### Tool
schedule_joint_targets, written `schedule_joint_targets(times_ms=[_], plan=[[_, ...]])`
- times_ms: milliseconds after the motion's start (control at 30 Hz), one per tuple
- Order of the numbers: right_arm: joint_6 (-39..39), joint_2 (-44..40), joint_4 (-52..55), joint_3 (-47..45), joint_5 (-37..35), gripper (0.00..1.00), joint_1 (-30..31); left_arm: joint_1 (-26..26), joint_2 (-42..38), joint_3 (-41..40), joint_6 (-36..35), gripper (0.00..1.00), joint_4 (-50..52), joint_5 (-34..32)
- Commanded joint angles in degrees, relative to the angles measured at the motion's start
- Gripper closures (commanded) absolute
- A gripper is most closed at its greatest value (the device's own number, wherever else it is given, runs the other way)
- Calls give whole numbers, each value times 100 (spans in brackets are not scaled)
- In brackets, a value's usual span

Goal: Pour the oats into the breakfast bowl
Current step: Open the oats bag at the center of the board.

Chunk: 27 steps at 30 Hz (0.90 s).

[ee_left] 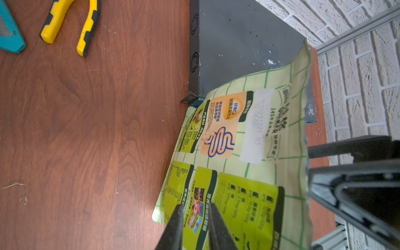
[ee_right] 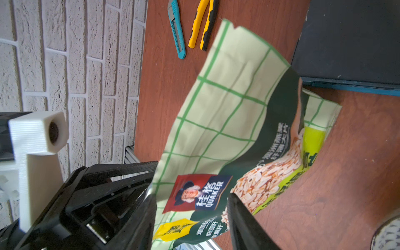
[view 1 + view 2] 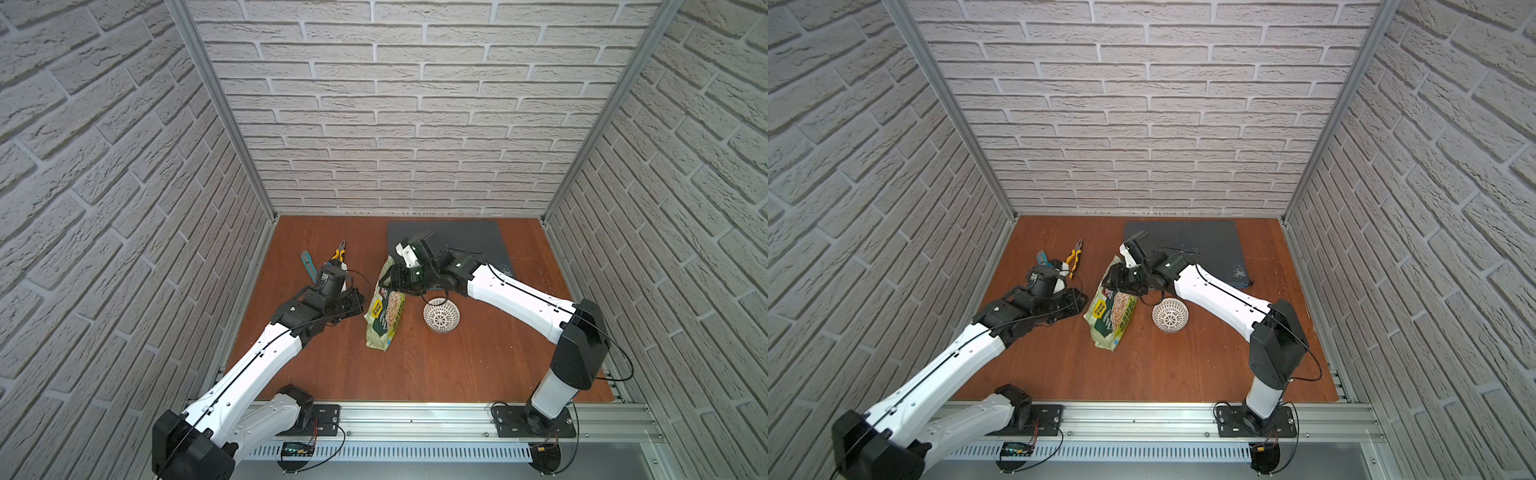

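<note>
- Two grippers flank the oat pouch (image 3: 384,320), which stands on its bottom edge near the middle of the desk (image 3: 436,374). It is leaning and buckled, with its printed front towards the right arm.
- The left gripper (image 3: 360,301) meets the pouch's back panel, below its top edge. In the left wrist view its fingers (image 1: 177,225) sit close together with the pouch's back panel between them. The right wrist view shows that edge running into them, so it looks clamped on the pouch.
- The right gripper (image 3: 388,284) is at the pouch's upper part, on the bowl's side. In its wrist view the fingers (image 2: 240,223) stand well apart, with the logo panel showing in the gap. Whether either finger presses the film I cannot tell.
- The breakfast bowl (image 3: 441,316), white and openwork, sits on the desk just beside the pouch, under the right arm's wrist and apart from both grippers.
- In both top views the right arm's wrist covers the pouch's top, so I cannot tell whether its mouth is open. Of the oats, only the printed picture shows.
- The right wrist view cuts the bowl off at the frame corner.
- Yellow-handled pliers (image 3: 340,254) and a teal utility knife (image 3: 307,266) lie beyond the left gripper, partly hidden by that arm.
- A dark grey flat box (image 3: 469,241) lies at the back.
</note>
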State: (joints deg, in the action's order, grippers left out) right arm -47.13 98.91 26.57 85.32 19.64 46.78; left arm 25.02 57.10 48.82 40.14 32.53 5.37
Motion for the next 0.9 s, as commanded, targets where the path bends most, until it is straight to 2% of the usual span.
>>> schedule_joint_targets(times_ms=[0, 200, 667, 867], plan=[[108, 49, 35, 125, -58, 44, 52, -33, 30, 31, -68, 76, -72, -85], [137, -72, -146, 124, 16, 42, 59, -32, 66, 32, -68, 76, -105, -33], [68, -55, -362, 213, 37, 32, 59, -32, 148, 48, -77, 76, -129, -32], [99, -52, -323, 266, -4, 31, 59, -32, 165, 58, -85, 76, -124, -48]])
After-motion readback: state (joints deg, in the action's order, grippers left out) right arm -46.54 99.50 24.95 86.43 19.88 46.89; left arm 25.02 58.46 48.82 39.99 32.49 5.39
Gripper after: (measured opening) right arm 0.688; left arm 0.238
